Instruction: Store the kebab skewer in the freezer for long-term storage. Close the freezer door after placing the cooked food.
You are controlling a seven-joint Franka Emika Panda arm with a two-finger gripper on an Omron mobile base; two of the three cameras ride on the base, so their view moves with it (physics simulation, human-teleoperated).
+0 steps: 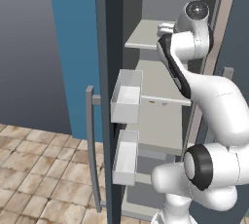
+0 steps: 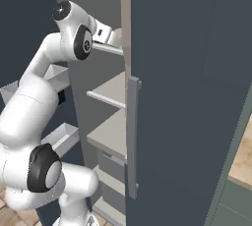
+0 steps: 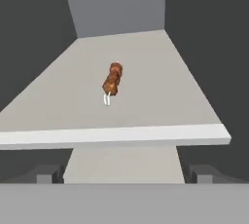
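The kebab skewer (image 3: 112, 81), a short stick with reddish-brown chunks, lies on a light grey shelf (image 3: 146, 96) inside the freezer (image 1: 160, 77). My gripper (image 3: 124, 174) hovers in front of that shelf's front edge, open, with nothing between its fingertips (image 3: 46, 174). The skewer rests apart from it, further in. In the base views my hand (image 2: 106, 33) reaches into the upper part of the compartment. The freezer door (image 1: 109, 96) stands wide open on the left, seen edge-on, with whitish bins (image 1: 126, 96) and a vertical bar handle (image 1: 90, 145).
The neighbouring dark grey door (image 2: 187, 97) with its own bar handle (image 2: 132, 136) stays shut to the right of the freezer. Lower shelves (image 1: 158, 125) sit beneath my arm. A blue wall (image 1: 73, 47) and tiled floor (image 1: 29, 169) lie beyond the open door.
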